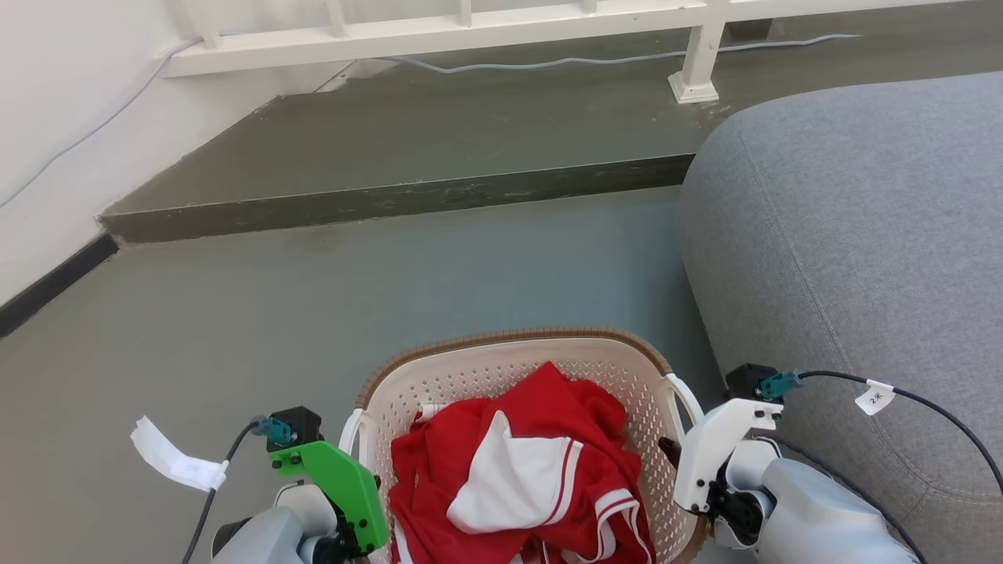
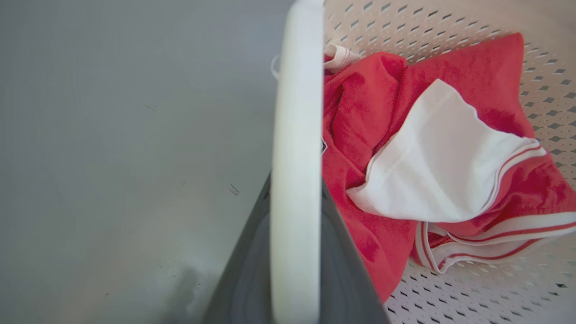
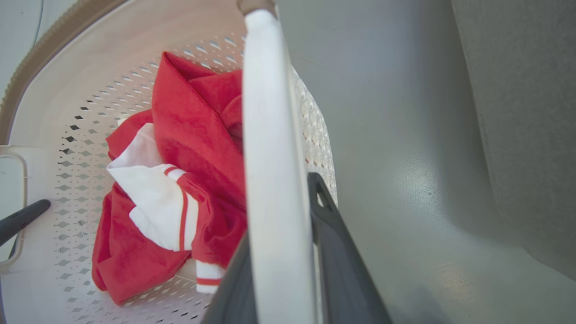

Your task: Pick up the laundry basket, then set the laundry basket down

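Because each handle is a thin white bar, the fingers point(image 2: 344, 256) of the left gripper point(image 2: 297, 193) close narrowly on either side of the left handle point(image 2: 297, 90), one dark finger on the floor side and one on the basket side. The right gripper point(image 3: 281, 216) does the same on the right handle point(image 3: 265, 90), its fingers pinching the bar with no gap to be seen. Gripping both sides at once would keep the laundry basket point(image 1: 509, 338) level, so the crumpled red-and-white jersey point(image 1: 525, 470) lying in it should not slide. The basket sits low at the near middle of the head view, between the two wrists, over the grey floor point(image 1: 392, 274) and just beside the grey sofa point(image 1: 862, 235). Whether its base touches the floor or is raised off it I cannot tell. Both arms reach forward from the body, roughly mirrored, wrists turned inward toward the basket. The left one carries a green bracket point(image 1: 337, 478), the right a white bracket point(image 1: 713, 446). Ahead lies a raised dark step point(image 1: 431, 133), well apart.
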Robot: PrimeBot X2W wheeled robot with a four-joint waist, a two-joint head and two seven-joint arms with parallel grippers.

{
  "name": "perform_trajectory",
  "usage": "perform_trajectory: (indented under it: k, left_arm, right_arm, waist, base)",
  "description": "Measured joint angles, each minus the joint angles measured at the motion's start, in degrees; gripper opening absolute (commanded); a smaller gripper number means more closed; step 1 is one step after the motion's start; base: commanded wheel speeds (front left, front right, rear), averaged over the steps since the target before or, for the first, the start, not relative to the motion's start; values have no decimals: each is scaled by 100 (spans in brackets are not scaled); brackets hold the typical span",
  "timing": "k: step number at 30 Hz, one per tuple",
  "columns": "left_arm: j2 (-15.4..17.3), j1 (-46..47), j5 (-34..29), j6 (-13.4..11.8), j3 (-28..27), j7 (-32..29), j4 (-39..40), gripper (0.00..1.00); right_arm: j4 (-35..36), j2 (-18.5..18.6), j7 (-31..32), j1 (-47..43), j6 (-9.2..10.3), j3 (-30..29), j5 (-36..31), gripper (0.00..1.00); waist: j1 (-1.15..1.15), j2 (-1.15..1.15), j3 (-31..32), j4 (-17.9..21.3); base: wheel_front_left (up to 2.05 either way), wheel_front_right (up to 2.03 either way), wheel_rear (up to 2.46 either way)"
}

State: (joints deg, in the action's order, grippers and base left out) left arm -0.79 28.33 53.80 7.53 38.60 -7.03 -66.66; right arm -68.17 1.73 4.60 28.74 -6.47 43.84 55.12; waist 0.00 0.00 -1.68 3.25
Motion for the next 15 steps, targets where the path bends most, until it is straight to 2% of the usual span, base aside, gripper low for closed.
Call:
perform_trajectory:
  k: [15]
  left_arm:
    - [9,-3,148,-56,89,-8,29,0]
  right_arm:
    - [0,14,8,-1,0,90,96,0]
  waist:
    - [0,0,-3,11]
  base:
    - [0,0,0]
